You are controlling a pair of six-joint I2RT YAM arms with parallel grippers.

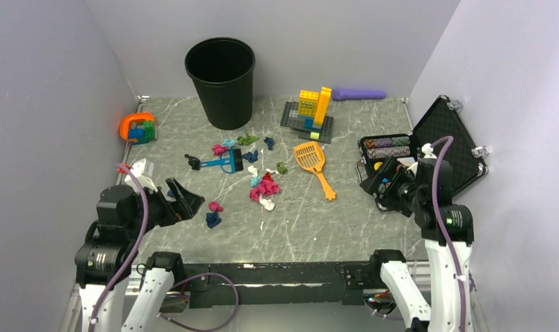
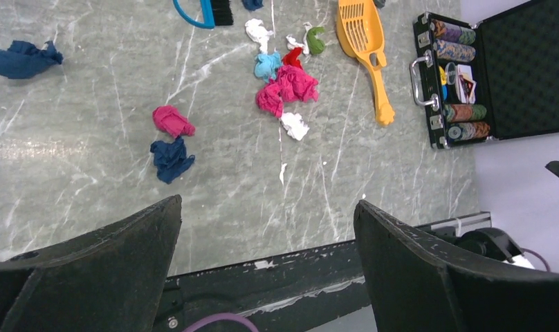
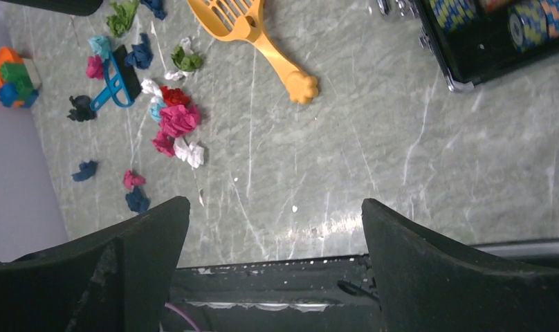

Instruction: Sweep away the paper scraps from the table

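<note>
Spanning the scene, the table (image 1: 346,228) has both arms crouched low at its near corners, left gripper (image 2: 266,277) and right gripper (image 3: 277,270) spread wide, holding nothing. The paper scraps (image 1: 265,187) lie mid-table, seemingly strung far-to-near, two strays beside the left gripper.

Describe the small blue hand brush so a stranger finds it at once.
Start at the tall black plastic bin at the back. In front of it, among crumpled paper scraps, lies the brush. It alone has a blue open-frame handle and black bristles.
</note>
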